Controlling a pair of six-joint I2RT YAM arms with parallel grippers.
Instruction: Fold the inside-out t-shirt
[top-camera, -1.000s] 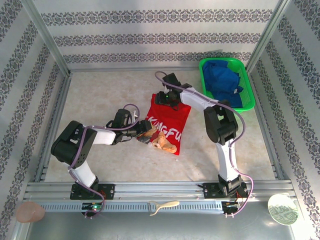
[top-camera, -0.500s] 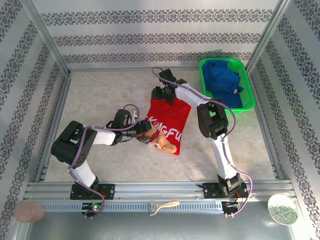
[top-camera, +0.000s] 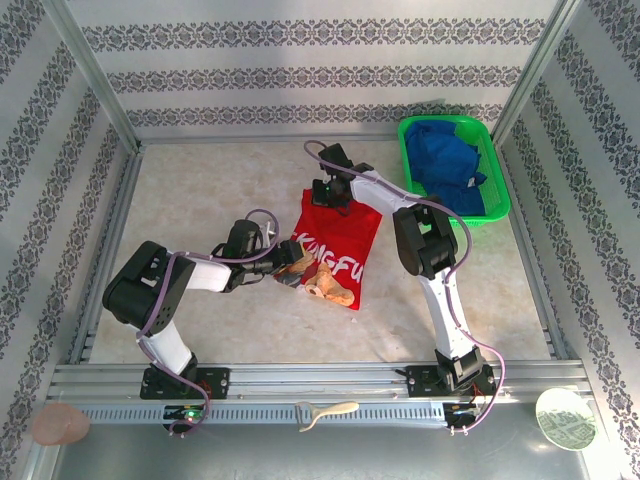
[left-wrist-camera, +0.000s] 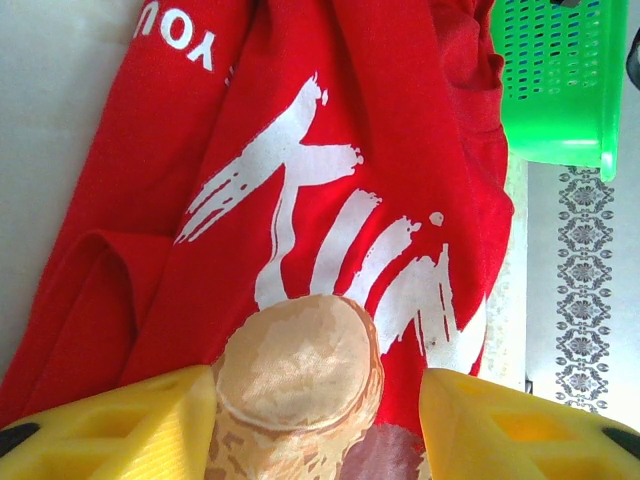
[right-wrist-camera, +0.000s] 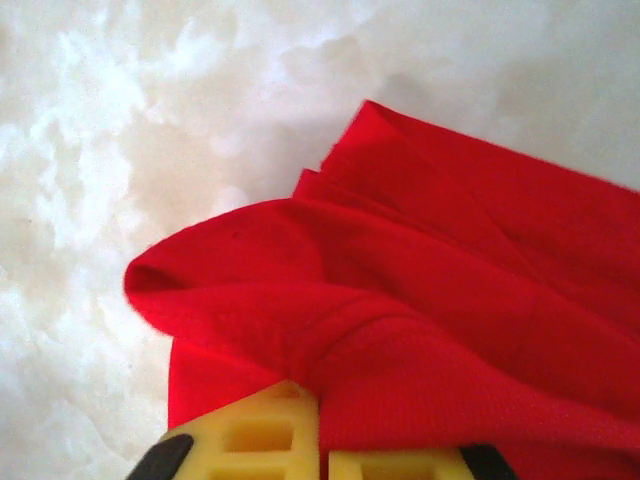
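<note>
The inside-out t-shirt (top-camera: 338, 240) lies folded into a narrow red block in the middle of the table, white lettering and a tan print (top-camera: 327, 285) facing up. My right gripper (top-camera: 326, 192) is at its far left corner, shut on a bunched fold of the red cloth (right-wrist-camera: 400, 300), which rises over the yellow fingers (right-wrist-camera: 250, 440). My left gripper (top-camera: 291, 266) is at the shirt's near left edge. It stands open, its yellow fingers (left-wrist-camera: 110, 425) on either side of the tan print (left-wrist-camera: 300, 370) on the t-shirt (left-wrist-camera: 300, 150).
A green basket (top-camera: 440, 122) holding a blue garment (top-camera: 448, 165) stands at the back right, close to the right arm; its rim (left-wrist-camera: 560, 90) also shows in the left wrist view. Patterned walls and metal rails enclose the table. Small items lie beyond the front rail (top-camera: 320, 385).
My right gripper shifted a little left to the shirt's far corner and shut on the cloth there. The left arm has not moved.
</note>
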